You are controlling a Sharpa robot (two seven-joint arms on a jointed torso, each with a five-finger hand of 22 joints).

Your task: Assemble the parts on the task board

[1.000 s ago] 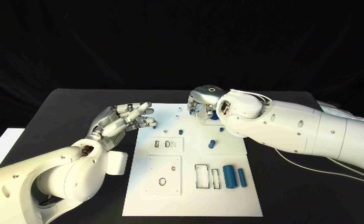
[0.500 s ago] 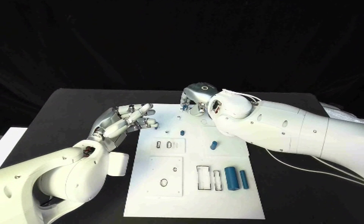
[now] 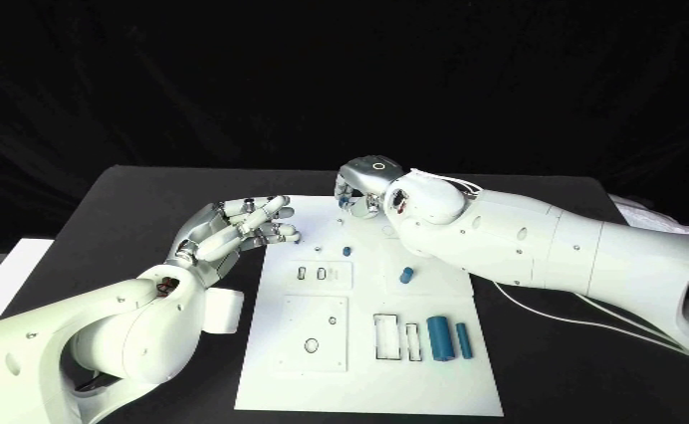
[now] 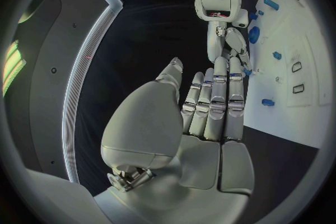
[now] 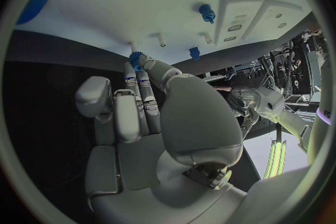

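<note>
The white task board (image 3: 359,374) lies in the middle of the black table. My right hand (image 3: 366,185) hovers over the board's far edge and pinches a small blue part (image 5: 135,59) at its fingertips; the same part (image 3: 349,202) shows as a blue speck under the hand. My left hand (image 3: 234,229) hangs at the board's far left corner, holding nothing, its fingers (image 4: 217,103) straight and slightly apart. On the board lie a small blue peg (image 3: 346,251), a short blue cylinder (image 3: 406,273), a thick blue cylinder (image 3: 439,336) and a thinner one (image 3: 462,335).
The board carries two small slots (image 3: 312,273), an oval hole (image 3: 312,345) and rectangular recesses (image 3: 395,336) beside the cylinders. Bare black table (image 3: 129,215) lies to the left of the board. My right forearm (image 3: 546,250) spans the table's right side.
My right hand has moved left along the board's far edge, carrying the small blue part with it. The left hand has barely moved.
</note>
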